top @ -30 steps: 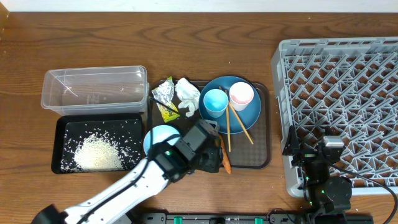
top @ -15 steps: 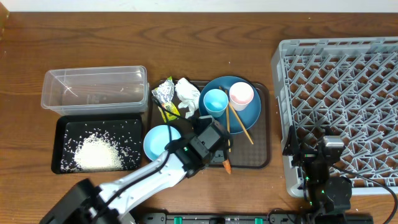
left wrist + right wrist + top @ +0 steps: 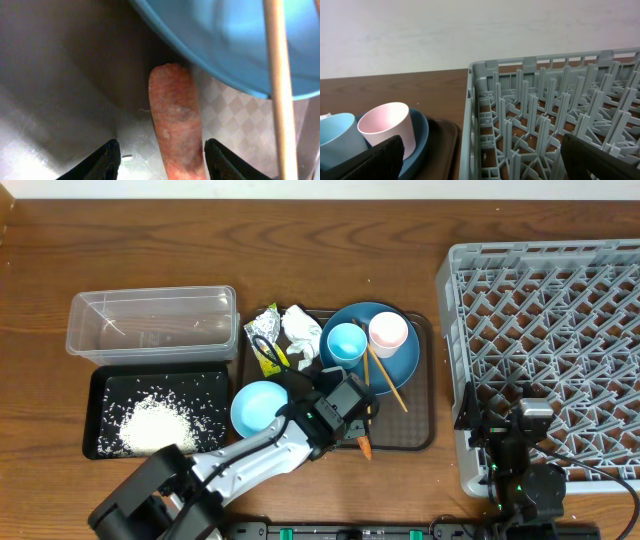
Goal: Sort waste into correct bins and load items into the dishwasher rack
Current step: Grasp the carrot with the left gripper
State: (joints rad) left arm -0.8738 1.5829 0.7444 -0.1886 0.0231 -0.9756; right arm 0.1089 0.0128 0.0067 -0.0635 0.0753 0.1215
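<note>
- The carrot (image 3: 175,115) is lying near the tray's (image 3: 425,380) front edge, its tip at the plate's (image 3: 225,45) rim.
- The left gripper (image 3: 163,159) is hovering spread astride the carrot's length, not pinching it.

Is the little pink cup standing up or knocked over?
Upright. The pink cup stands on the blue plate, open mouth facing up; the right wrist view shows it standing too.

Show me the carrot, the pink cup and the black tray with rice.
carrot (image 3: 176,125), left wrist view, middle of its body
pink cup (image 3: 390,127), right wrist view, its outer wall
black tray (image 3: 94,415), overhead view, its left rim
</note>
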